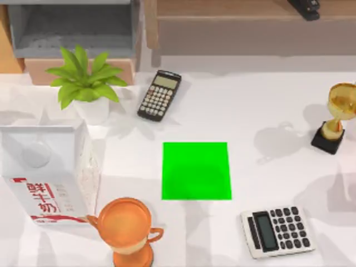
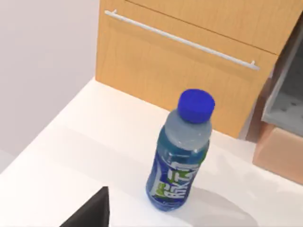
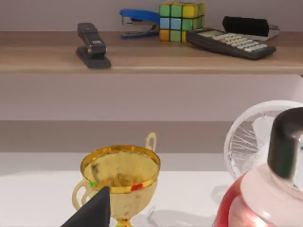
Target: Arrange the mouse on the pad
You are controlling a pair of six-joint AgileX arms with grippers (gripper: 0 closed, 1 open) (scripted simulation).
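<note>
Claws are sitting where I cannot tell their state, while the flat, glossy green pad (image 1: 196,171) is lying bare between two calculators.

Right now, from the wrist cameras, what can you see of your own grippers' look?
Little. The left gripper shows as a plain matte black, wedge-shaped piece with a pointed tip, and the right gripper looks the same. No cables or markings are visible on either.
</note>
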